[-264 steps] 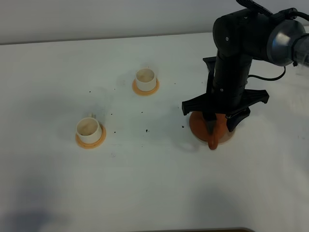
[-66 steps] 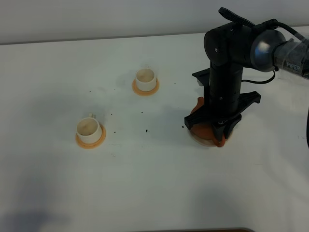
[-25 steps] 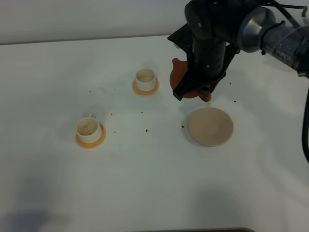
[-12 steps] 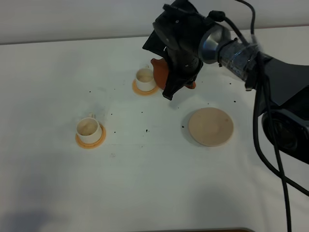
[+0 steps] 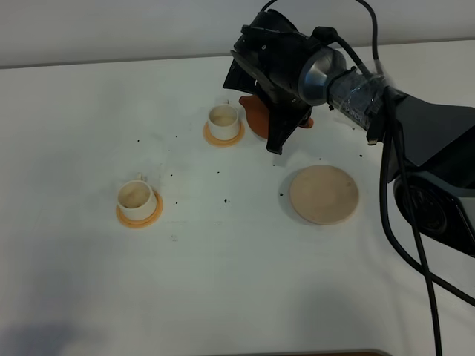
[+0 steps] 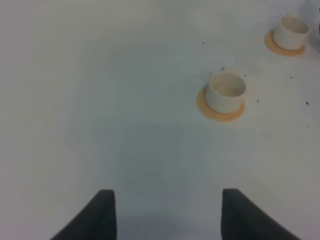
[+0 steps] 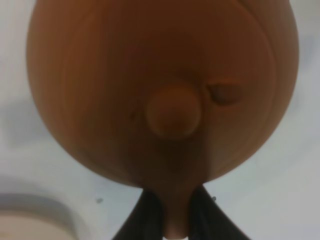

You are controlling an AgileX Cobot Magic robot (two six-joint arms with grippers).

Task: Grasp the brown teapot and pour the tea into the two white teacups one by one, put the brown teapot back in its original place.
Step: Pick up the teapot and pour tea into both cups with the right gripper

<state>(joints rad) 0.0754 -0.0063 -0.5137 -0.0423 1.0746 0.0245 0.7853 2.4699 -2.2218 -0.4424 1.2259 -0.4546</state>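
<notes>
The brown teapot (image 5: 256, 116) hangs in the air just right of the far white teacup (image 5: 223, 121), its spout pointing toward that cup. My right gripper (image 5: 280, 121) is shut on the teapot's handle; the black wrist hides most of the pot. In the right wrist view the teapot (image 7: 165, 85) fills the frame, lid knob facing the camera, with the right gripper (image 7: 172, 220) pinching the handle. The near white teacup (image 5: 136, 196) stands on its orange coaster. The beige disc (image 5: 323, 194) lies bare. My left gripper (image 6: 167, 220) is open over the table, well short of both cups (image 6: 226, 91).
Small dark specks are scattered on the white table (image 5: 223, 282) between the cups and the disc. The right arm's cables (image 5: 393, 200) hang over the table's right side. The far cup also shows in the left wrist view (image 6: 291, 32).
My right gripper has lifted the teapot off the beige disc and carried it left and back to the far teacup. The disc now lies uncovered. The cups have not moved.
</notes>
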